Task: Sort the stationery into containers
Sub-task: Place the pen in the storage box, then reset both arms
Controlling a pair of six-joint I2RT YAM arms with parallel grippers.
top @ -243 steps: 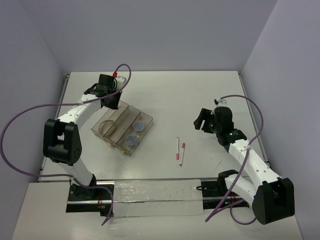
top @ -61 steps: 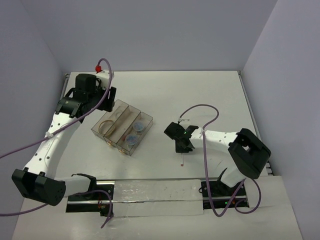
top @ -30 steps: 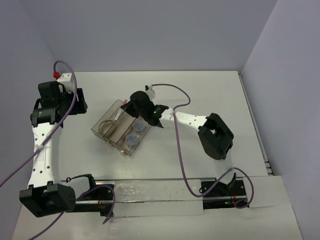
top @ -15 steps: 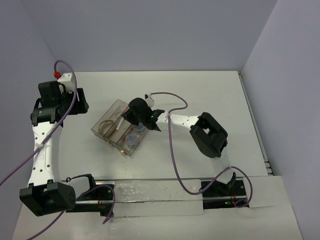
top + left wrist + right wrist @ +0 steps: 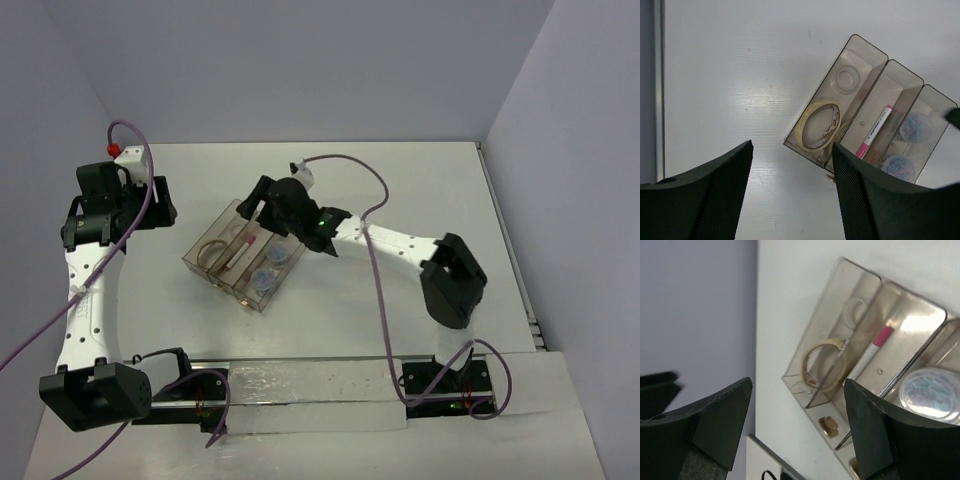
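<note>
The pen-placing step looks finished: a white pen [image 5: 874,129] with a pink-red end lies loose in the middle compartment of the tray [image 5: 870,43], so the next move likely calls for lifting the right gripper [image 5: 797,385] clear. Its jaws stand spread wide above the tray, holding nothing. The left gripper [image 5: 790,147] hangs well apart, likewise spread and empty.

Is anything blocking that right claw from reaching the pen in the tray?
Nothing visible does. The right gripper hangs over the tray with its jaws open, and the pen lies in the middle compartment, uncovered from above. Only the compartment's own walls flank it.
</note>
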